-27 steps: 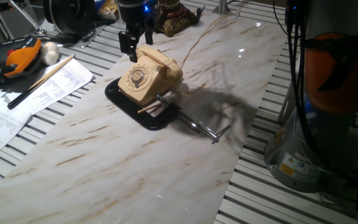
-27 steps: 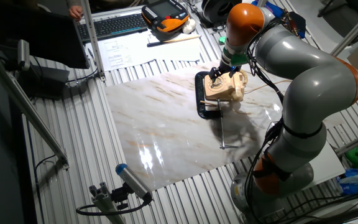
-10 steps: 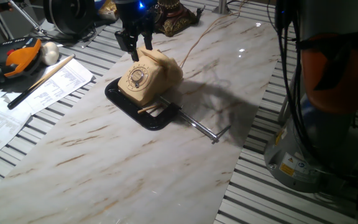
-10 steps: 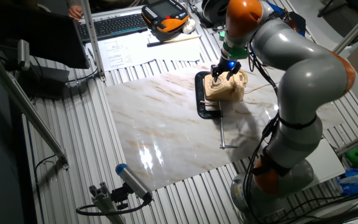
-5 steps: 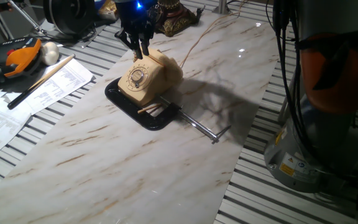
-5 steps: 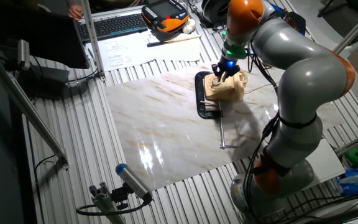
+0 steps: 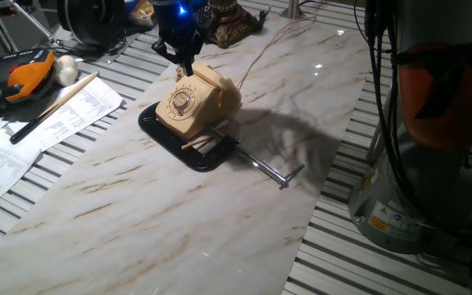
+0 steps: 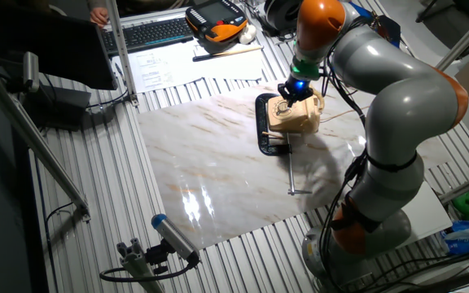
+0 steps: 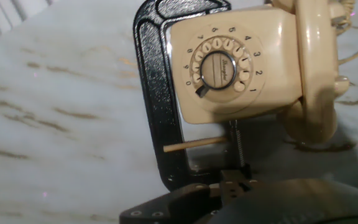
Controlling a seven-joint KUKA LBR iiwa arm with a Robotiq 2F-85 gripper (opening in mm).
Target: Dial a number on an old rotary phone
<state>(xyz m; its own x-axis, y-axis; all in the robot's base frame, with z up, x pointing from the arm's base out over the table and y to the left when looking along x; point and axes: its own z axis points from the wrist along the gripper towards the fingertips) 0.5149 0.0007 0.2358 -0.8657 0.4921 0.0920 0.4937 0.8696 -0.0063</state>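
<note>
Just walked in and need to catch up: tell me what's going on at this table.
A single robot arm hangs its end effector just above the top of a cream rotary phone, which sits on a marble-patterned board, held by a black C-clamp. In the hand view the dial shows with no finger in any of its holes. The jaws are shut.

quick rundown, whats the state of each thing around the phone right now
old rotary phone: upright on the marble, handset on its cradle, held in the clamp
black C-clamp: lying flat, frame around the phone, screw rod sticking out
gripper: over the phone's top edge; shut
thin cord: trailing slack across the marble
</note>
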